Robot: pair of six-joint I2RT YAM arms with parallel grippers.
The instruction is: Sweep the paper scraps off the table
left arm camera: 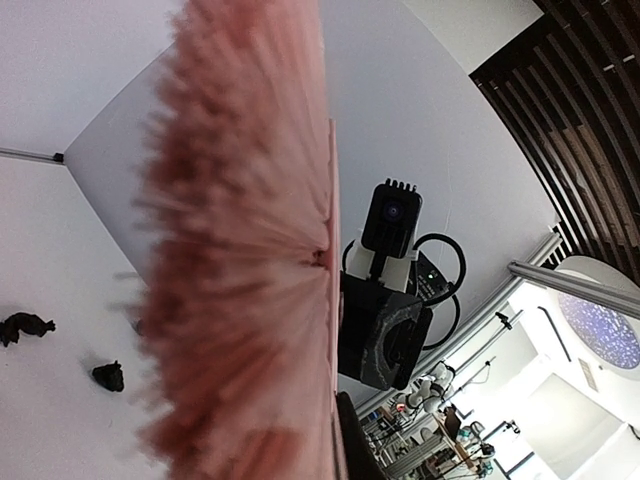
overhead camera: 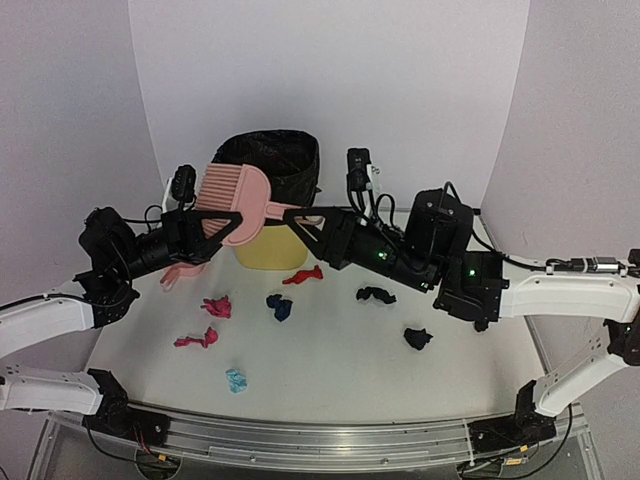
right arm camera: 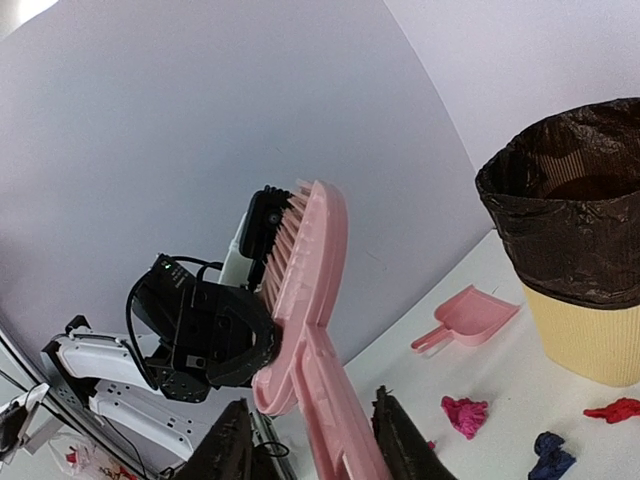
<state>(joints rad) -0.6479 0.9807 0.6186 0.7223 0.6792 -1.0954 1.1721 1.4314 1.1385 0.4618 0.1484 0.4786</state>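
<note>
Top external: the brush (overhead camera: 235, 198) is mid-handover; the left gripper (overhead camera: 222, 224) clamps it, the right gripper (overhead camera: 296, 216) straddles its handle (overhead camera: 281, 209) loosely. Next, likely: tighten, then sweep scraps (overhead camera: 217, 306) to dustpan (overhead camera: 180, 272).

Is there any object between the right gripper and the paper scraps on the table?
Only the pink brush: its handle sits between the fingers of the right gripper, while the left gripper holds its head end. Below, the paper scraps lie uncovered on the table; nothing visible blocks them.
</note>
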